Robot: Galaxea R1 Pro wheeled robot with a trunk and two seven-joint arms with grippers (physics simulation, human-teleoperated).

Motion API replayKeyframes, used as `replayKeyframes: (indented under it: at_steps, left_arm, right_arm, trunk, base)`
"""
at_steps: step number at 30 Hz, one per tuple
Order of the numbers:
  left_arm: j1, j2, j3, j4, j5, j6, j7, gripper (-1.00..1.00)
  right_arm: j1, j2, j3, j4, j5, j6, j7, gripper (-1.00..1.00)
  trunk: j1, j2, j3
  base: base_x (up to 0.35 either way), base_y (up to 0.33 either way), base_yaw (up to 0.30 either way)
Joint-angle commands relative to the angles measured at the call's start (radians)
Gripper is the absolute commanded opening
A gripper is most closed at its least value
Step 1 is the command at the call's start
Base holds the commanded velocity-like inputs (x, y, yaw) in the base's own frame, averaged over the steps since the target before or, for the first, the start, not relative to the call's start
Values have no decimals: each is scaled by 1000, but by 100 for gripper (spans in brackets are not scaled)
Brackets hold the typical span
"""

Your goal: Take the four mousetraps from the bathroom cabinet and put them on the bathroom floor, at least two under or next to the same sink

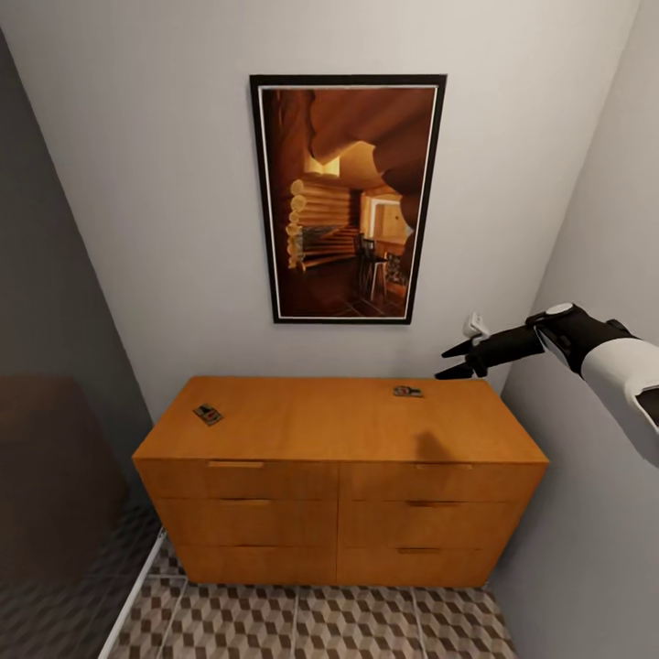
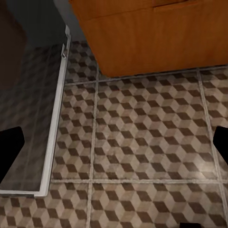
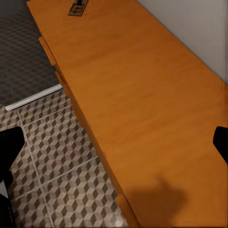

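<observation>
the bathroom floor (image 1: pixel 366 622), tiled in brown and beige cubes, lay nearest, running up to the foot of the cabinet (image 1: pixel 339 513), and no trap was seen on the visible tiles. the left wrist view looked down on those tiles (image 2: pixel 142 142) beside the cabinet's base (image 2: pixel 156 38), its jaws spread wide with nothing between them. all six drawers looked closed. on the cabinet's flat top two mousetraps lay well apart: one (image 1: pixel 208 414) near the left end, the other (image 1: pixel 408 391) toward the right rear. the right gripper (image 1: pixel 458 360) hung above the right end of the top, jaws parted and empty, just beyond the nearer trap; its shadow fell on the wood. the right wrist view showed the far trap (image 3: pixel 78 7) down the length of the top. the step looked like the reach for a trap. next, it likely had to lower the jaws over the right-hand trap and close on its thin board.
</observation>
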Motion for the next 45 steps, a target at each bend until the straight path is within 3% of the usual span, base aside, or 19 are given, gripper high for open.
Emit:
replayKeyframes:
  at_steps: [1,25,37,45]
  left_arm:
    - [-2,0,-9,3,1,-5,6,100]
    - [-1,-2,-9,3,1,-6,6,100]
    - [-1,-2,-9,3,1,-6,6,100]
    - [-2,-2,-9,3,1,-6,6,100]
  right_arm:
    - [0,-1,-9,-1,12,8,3,100]
    - [7,-21,-6,34,12,-40,6,100]
    - [43,-57,-7,36,12,-62,6,100]
    - [50,-103,-7,36,12,-63,6,100]
  trunk:
    - [1,-2,-2]
    - [1,-2,-2]
    - [1,-2,-2]
    - [1,-2,-2]
  base:
    - [101,0,0]
    - [177,0,0]
    - [14,0,0]
    - [0,0,0]
